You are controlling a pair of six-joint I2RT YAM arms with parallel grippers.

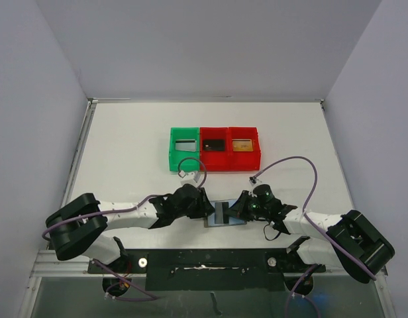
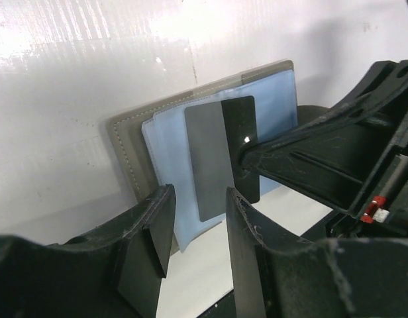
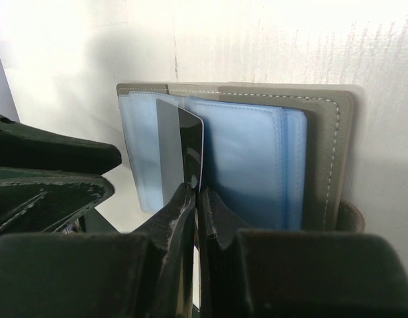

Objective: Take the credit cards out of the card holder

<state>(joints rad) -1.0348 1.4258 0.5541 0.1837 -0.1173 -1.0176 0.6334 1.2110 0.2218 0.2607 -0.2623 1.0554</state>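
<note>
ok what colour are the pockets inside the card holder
Pale blue pockets inside the grey card holder, clearest in the right wrist view.
</note>
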